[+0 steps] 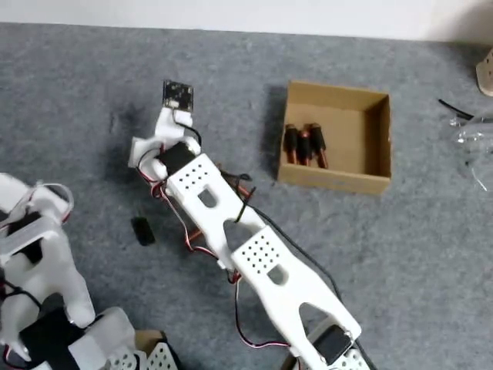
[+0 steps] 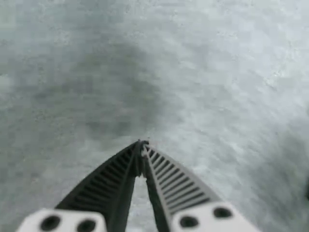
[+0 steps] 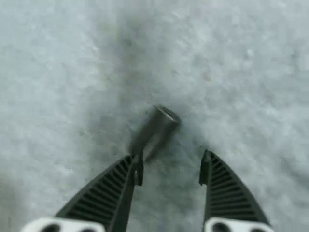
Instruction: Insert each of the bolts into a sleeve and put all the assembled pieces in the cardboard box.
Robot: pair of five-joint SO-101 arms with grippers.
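A dark cylindrical piece (image 3: 155,126) with a shiny end lies on the grey carpet just ahead of my right gripper (image 3: 171,166), which is open; the piece sits nearer one fingertip (image 3: 136,169), apart from both. My left gripper (image 2: 142,146) is shut on nothing above bare carpet. From above, the right arm (image 1: 231,223) stretches from the front right toward the middle left. A small black piece (image 1: 142,230) lies on the carpet beside it. The cardboard box (image 1: 375,139) at the back right holds a few dark, copper-tipped assembled pieces (image 1: 304,144). The left arm (image 1: 38,285) is folded at the front left.
Red and black cables (image 1: 192,239) hang along the right arm. Clear plastic and wires (image 1: 470,131) lie at the right edge, with a pale object (image 1: 485,73) behind them. Open carpet lies between the arm and the box.
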